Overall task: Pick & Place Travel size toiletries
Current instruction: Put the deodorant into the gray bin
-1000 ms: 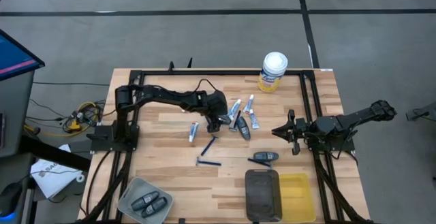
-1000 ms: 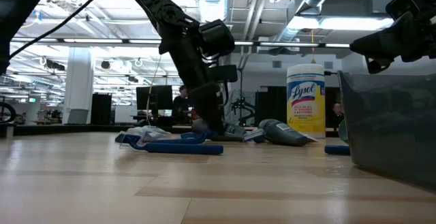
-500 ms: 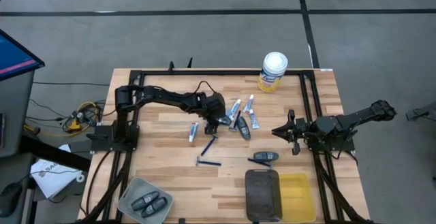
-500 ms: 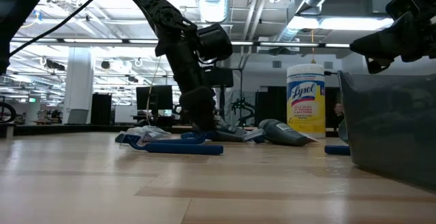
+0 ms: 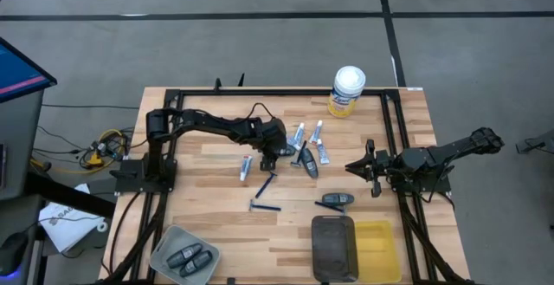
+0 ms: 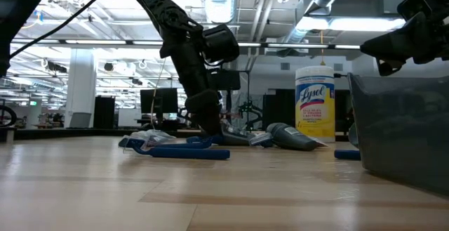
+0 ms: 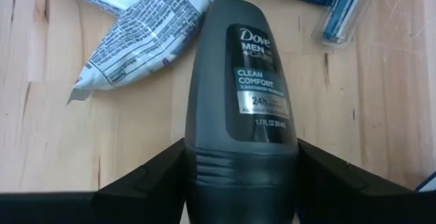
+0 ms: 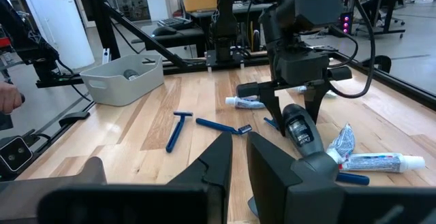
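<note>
The travel size toiletries lie mid-table: white tubes (image 5: 299, 136), blue razors (image 5: 266, 184) and dark grey deodorants (image 5: 309, 162). My left gripper (image 5: 282, 152) points steeply down over one dark grey deodorant (image 7: 240, 88), which lies flat on the wood between its fingers. In the right wrist view this deodorant (image 8: 303, 132) lies below the left gripper (image 8: 294, 109). My right gripper (image 5: 353, 166) hovers at the right, shut, holding nothing. Two more deodorants (image 5: 190, 257) lie in the grey tray (image 5: 164, 243). My left gripper has one finger (image 7: 146, 176) on each long side of the deodorant, at its ridged band (image 7: 197, 157) near one end; no gap shows there. The fingers come from above, slanting, and lie across it. The deodorant lies flat on the table, label up.
A yellow canister (image 5: 348, 91) with a white lid stands at the far edge. A dark tray (image 5: 334, 247) and a yellow tray (image 5: 381, 240) sit at the near right. Another deodorant (image 5: 335, 199) and a razor (image 5: 264, 205) lie near them. A crumpled tube (image 7: 136, 37) lies beside the held deodorant.
My left gripper has kept its place over the deodorant while its fingers have drawn closer together around it. The deodorant has not moved.
</note>
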Available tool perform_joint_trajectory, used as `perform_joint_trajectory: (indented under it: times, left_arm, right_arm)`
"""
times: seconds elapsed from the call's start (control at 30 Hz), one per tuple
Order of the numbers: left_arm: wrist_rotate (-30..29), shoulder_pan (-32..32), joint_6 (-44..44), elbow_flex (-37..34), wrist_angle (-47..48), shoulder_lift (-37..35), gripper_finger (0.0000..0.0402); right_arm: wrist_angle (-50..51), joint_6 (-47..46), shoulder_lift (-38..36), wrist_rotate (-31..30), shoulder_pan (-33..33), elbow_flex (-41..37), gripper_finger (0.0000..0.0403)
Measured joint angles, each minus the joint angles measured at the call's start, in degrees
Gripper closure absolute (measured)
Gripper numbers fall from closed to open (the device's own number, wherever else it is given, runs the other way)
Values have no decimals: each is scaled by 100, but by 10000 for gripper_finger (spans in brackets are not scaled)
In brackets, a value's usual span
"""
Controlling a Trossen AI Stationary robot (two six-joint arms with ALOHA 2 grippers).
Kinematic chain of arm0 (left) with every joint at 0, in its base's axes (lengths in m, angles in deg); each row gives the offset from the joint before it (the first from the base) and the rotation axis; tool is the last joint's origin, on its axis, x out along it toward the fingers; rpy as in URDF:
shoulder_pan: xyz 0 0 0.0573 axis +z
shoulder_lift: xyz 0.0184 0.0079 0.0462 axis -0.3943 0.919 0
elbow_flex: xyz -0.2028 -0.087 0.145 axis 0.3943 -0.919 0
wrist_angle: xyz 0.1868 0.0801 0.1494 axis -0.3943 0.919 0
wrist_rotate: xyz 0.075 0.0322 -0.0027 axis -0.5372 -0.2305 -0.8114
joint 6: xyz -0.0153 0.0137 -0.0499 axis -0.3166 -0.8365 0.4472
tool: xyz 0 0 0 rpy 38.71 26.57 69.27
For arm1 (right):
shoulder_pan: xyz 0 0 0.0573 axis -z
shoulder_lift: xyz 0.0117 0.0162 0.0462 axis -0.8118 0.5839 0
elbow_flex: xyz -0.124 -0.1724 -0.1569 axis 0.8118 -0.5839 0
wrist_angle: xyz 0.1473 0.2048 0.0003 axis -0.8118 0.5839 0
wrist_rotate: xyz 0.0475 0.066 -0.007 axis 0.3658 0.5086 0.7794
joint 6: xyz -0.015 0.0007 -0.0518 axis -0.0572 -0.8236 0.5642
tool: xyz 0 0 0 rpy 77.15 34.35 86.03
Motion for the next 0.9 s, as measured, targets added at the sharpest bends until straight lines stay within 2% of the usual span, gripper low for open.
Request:
perform_joint_trajectory:
  times: [0.53, 0.73, 0.9]
  left_arm:
    - [-312, -172, 407, -6, -15, -133, 195]
    - [-507, -169, 486, -8, 25, -641, 196]
    - [-522, -256, 627, -8, 144, -1356, 196]
  right_arm:
    - [0, 0, 1, 0, 0, 2, 363]
    - [1, 0, 1, 0, 0, 2, 363]
    - [0, 0, 0, 0, 0, 0, 363]
